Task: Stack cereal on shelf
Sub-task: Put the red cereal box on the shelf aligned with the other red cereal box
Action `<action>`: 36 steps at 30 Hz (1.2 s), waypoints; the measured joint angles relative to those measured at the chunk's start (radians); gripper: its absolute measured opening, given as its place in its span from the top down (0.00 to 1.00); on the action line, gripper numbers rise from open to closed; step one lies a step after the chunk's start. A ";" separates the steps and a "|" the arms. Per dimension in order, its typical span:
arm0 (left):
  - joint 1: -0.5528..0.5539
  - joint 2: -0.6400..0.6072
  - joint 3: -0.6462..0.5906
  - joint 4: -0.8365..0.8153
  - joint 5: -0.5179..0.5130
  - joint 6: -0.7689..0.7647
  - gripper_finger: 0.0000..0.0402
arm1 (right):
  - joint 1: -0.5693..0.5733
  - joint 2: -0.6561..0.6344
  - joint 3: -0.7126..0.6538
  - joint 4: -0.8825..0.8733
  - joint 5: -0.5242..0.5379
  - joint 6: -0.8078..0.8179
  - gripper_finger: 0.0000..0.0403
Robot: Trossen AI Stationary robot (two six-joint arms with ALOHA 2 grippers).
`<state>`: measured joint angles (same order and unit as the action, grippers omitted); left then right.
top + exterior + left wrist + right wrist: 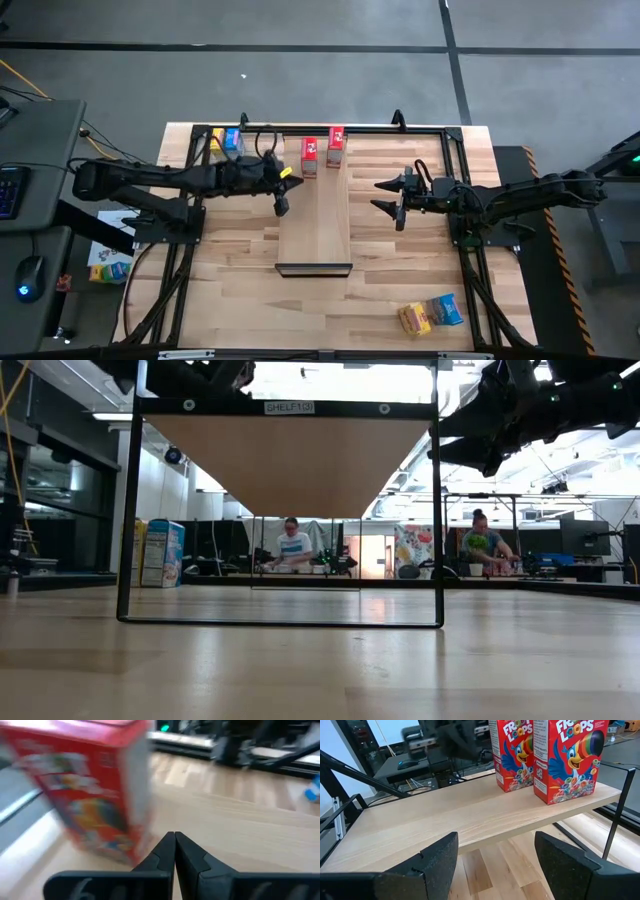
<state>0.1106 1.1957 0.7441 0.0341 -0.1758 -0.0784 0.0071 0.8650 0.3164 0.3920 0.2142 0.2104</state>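
Note:
The pale-wood shelf [315, 220] is a raised board on a black frame, with its dark lip [313, 268] at the near end. Two red cereal boxes [310, 157] [336, 147] stand upright on its far end; the right wrist view shows both [515, 755] [570, 760]. My left gripper [282, 203] hovers shut at the shelf's left edge, just near of the left red box [85, 790], touching nothing. My right gripper [388, 197] is open to the right of the shelf, its fingers facing the shelf [460, 815].
A yellow box [218, 140] and a blue box [232, 138] stand at the table's far left corner. Another yellow box [415, 318] and blue box [447, 309] lie near the near right edge. Black frame rails run along the table's sides. People sit in the room beyond [292, 545].

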 joint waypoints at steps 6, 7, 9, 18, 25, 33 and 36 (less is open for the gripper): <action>-0.026 0.001 -0.104 0.233 0.000 0.079 1.00 | 0.000 0.000 0.000 0.000 0.000 0.000 0.36; -0.018 0.001 -0.115 0.266 0.000 0.094 1.00 | 0.000 0.000 0.000 0.000 0.000 0.000 0.36; 0.002 0.005 -0.126 0.289 0.016 0.120 1.00 | 0.000 0.000 0.000 0.000 0.000 0.000 0.36; 0.121 0.024 -0.127 0.322 0.148 0.169 1.00 | 0.000 0.000 0.000 0.000 0.026 -0.001 0.36; 0.195 0.043 -0.126 0.337 0.226 0.196 1.00 | 0.000 0.000 0.000 0.000 0.026 -0.001 0.36; 0.245 0.050 -0.126 0.380 0.278 0.187 1.00 | 0.000 0.000 0.000 0.000 0.026 -0.001 0.36; 0.246 0.075 -0.126 0.399 0.303 0.185 1.00 | 0.000 0.000 0.000 0.000 0.026 -0.002 0.36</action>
<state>0.3561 1.2708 0.6178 0.4332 0.1269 0.1065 0.0074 0.8650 0.3164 0.3923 0.2398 0.2089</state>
